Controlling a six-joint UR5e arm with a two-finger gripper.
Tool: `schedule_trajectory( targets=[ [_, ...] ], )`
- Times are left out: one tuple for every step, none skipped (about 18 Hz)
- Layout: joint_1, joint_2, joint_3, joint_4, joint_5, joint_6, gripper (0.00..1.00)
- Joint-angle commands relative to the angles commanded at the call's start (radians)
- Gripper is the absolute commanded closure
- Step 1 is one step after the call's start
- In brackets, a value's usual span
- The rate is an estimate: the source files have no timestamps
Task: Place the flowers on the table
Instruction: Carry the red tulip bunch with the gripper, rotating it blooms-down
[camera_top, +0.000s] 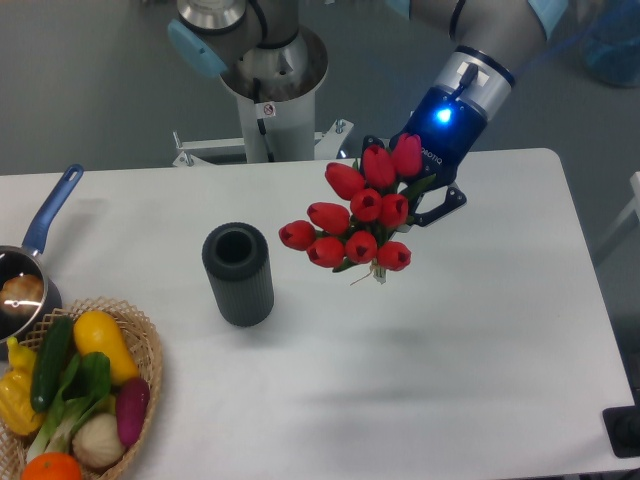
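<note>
Item 1, flowers (360, 215): bunch of red tulip buds on short green stems, held in the air above the desk (470, 330), centre-right, buds fanned toward the camera and to the left. Soft shadow on the desk surface below, nearer the camera. Not touching the desk.

Item 2, claw (425, 195): black two-finger type on a blue wrist w/ lit blue lamp, coming in from far right. Closed on the stem end of the bunch; fingertips mostly hidden by buds. White lettering on the black housing, too small to read.

Item 3, dark cylinder (238, 273): ribbed, open top, upright on desk, left of the bunch, apart from it.

Item 4, wicker basket (140, 345): near-left corner, w/ assorted veg, yellow, green, purple, white, orange.

Item 5, saucepan (25, 275): blue handle, left edge, partly cut off.

Item 6, arm base column (270, 95): far side, small red-and-white sticker, text illegible.
</note>
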Motion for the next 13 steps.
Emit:
schedule_trajectory(
  targets=[
    [0.0, 0.002, 0.0, 0.0, 0.0, -0.002, 0.62],
    [0.0, 0.003, -0.002, 0.0, 0.0, -0.003, 0.62],
    [0.0, 0.005, -0.002, 0.0, 0.0, -0.006, 0.62],
    [0.002, 0.005, -0.002, -0.002, -0.002, -0.008, 0.62],
    [0.002, 0.008, -0.002, 0.0, 0.003, -0.008, 0.62],
    [0.005, 0.011, 0.0, 0.0, 0.005, -0.009, 0.62],
    [0.018, 0.018, 0.0, -0.003, 0.006, -0.012, 0.62],
    [0.034, 0.023, 0.0, -0.002, 0.006, -0.012, 0.62],
    [0.041, 0.026, -0.002, -0.005, 0.008, -0.012, 0.62],
    [0.044, 0.035, -0.002, -0.008, 0.008, -0.014, 0.62],
    [0.049, 0.038, -0.002, -0.009, 0.006, -0.017, 0.62],
    [0.051, 0.046, 0.0, -0.008, 0.008, -0.034, 0.62],
    [0.046, 0.069, 0.002, -0.005, 0.015, -0.082, 0.62]
  ],
)
